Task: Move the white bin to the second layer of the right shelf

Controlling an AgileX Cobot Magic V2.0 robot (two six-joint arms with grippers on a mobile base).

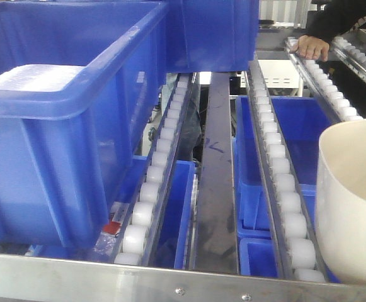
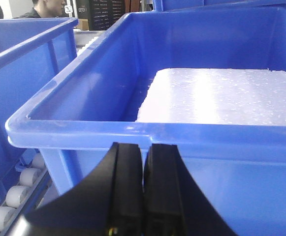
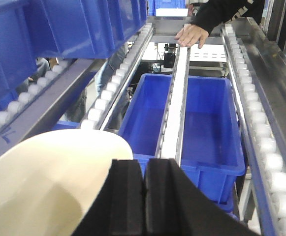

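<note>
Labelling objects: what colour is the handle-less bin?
Cream-white bin, best in right wrist view.

A warehouse or factory floor: roller-rail flow racks (image 1: 277, 170) loaded with blue crates (image 1: 63, 126).

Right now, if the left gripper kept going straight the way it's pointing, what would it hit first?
The left gripper, fingers together, points at the near wall of the blue crate just under its rim. It would likely meet that wall first, though the gap is hard to judge.

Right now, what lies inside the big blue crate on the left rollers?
Inside the blue crate lies a white foam slab. What is beneath the slab is covered and cannot be seen.
</note>
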